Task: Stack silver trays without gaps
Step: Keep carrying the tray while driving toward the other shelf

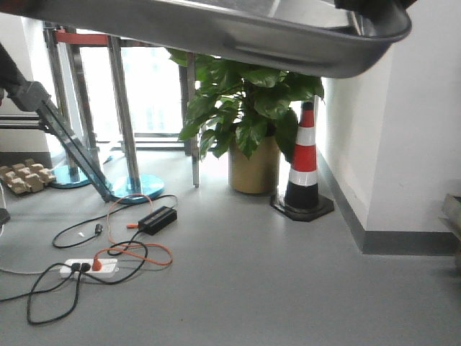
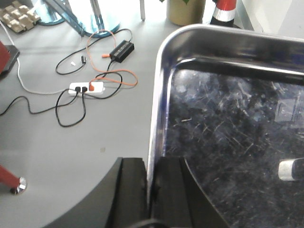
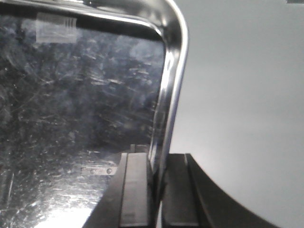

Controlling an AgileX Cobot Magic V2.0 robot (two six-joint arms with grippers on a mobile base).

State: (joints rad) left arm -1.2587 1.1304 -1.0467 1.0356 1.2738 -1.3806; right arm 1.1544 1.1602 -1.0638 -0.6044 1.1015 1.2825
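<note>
The silver tray [image 1: 216, 29] hangs in the air, well above the grey floor [image 1: 252, 288]; the front view catches only its underside and rolled rim along the top edge. The left claw [image 2: 151, 199] is closed on one side rim, one black finger [image 2: 130, 194] outside the wall and the other inside the scratched basin. The right claw [image 3: 154, 190] pinches the opposite rim the same way, near a rounded corner. Beyond the tray a potted plant [image 1: 248, 108] and a striped traffic cone [image 1: 302, 162] stand by the wall, with a white power strip [image 1: 90, 268] and tangled cables on the floor to the left
</note>
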